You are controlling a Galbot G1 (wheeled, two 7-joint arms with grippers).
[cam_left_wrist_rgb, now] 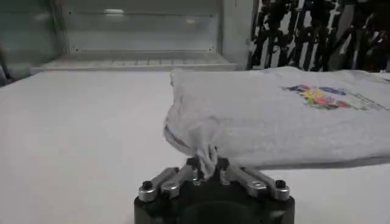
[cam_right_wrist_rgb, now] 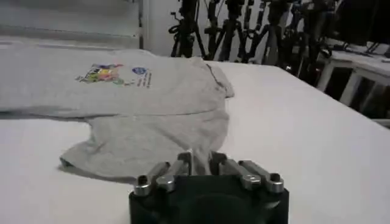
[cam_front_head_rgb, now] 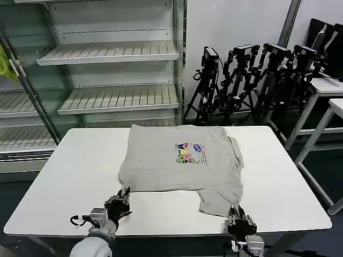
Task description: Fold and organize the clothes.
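The clothes are one light grey T-shirt (cam_front_head_rgb: 179, 160) lying on the white table (cam_front_head_rgb: 75, 176), its small multicoloured print (cam_front_head_rgb: 188, 152) facing up. My left gripper (cam_front_head_rgb: 124, 195) is shut on the shirt's near left corner, and a bunch of grey cloth (cam_left_wrist_rgb: 207, 155) stands pinched between its fingers. At the near right corner my right gripper (cam_front_head_rgb: 236, 210) is shut on the hem, with a fold of cloth (cam_right_wrist_rgb: 200, 159) caught between its fingertips. The shirt (cam_right_wrist_rgb: 152, 115) lies partly folded, a narrower flap reaching toward the right gripper.
Empty white shelves (cam_front_head_rgb: 115, 53) stand behind the table on the left. A row of black tripods (cam_front_head_rgb: 252, 80) stands behind on the right, beside another white table (cam_front_head_rgb: 328, 101). A yellow-green cloth scrap (cam_front_head_rgb: 5, 64) hangs at the far left edge.
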